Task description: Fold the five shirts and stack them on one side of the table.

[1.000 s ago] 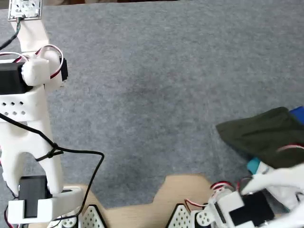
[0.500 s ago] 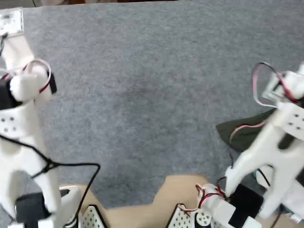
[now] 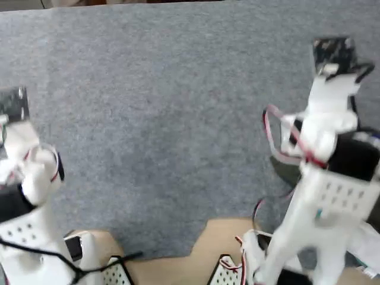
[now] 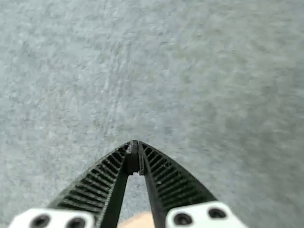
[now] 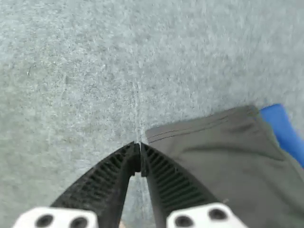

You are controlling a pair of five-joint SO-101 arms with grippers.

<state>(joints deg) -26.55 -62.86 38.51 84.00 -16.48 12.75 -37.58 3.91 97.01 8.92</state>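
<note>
Right claw (image 5: 140, 145) newly beside dark shirt (image 5: 213, 152), left claw (image 4: 134, 142) farther back, both closed, empty.

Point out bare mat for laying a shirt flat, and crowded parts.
The mat is bare across its middle, between the left arm and right arm, to the far edge. Crowded beside the right arm, where the dark shirt adjoins a blue shirt.

The left arm (image 3: 29, 228) and right arm (image 3: 326, 196) are white plastic with black servos (image 3: 356, 157). Red-white cables (image 3: 267, 130) loop off them. Ribbed black fingers (image 4: 161, 175) sit on white bases with screws (image 4: 183, 218).
</note>
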